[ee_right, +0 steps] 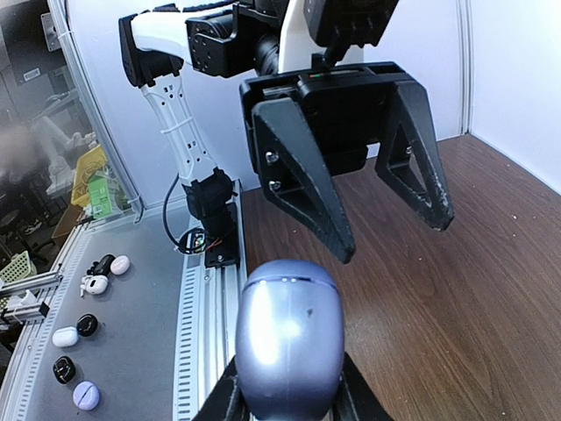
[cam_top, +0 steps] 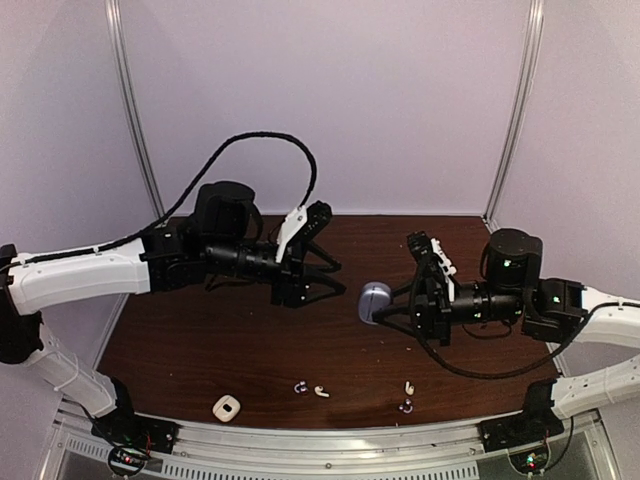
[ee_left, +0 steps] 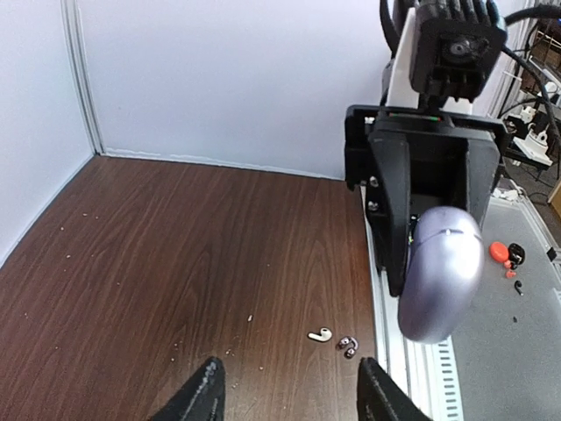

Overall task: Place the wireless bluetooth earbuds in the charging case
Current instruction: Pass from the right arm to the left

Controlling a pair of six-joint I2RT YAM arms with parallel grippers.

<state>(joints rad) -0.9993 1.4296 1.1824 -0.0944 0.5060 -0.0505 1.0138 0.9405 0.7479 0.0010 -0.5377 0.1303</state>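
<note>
1. Lavender is the colour of the charging case [ee_right: 287, 338] I have in the air. The right gripper [cam_top: 385, 303] pinches it by its lower end above the middle of the table [cam_top: 200, 340], with its rounded top pointing at the other arm.
2. In the right wrist view I see a thin seam near the top of that case and no gap, so I judge the lid shut. No cavity shows.
3. My left gripper [cam_top: 338, 278] is about half open and carries nothing. It hangs just across from the case, facing it, and does not touch it.
4. All four buds lie loose on the table near its front edge, well apart from the lifted case. A purple earbud [cam_top: 299, 387] and a white earbud [cam_top: 321, 391] sit side by side. Further right, a second white earbud [cam_top: 409, 387] lies just beside a second purple earbud [cam_top: 406, 405].
5. A small white case [cam_top: 227, 408] lies on the table left of the buds. I cannot tell whether it is open.
6. I judge the task to be at an early stage, because lifting the lavender case is the only step done and no bud is seated anywhere. What remains is to open the lid, probably with my free gripper working against the other's hold. Then each bud must be fetched and pressed into its well. I guess the white pair belongs in the white case.
</note>
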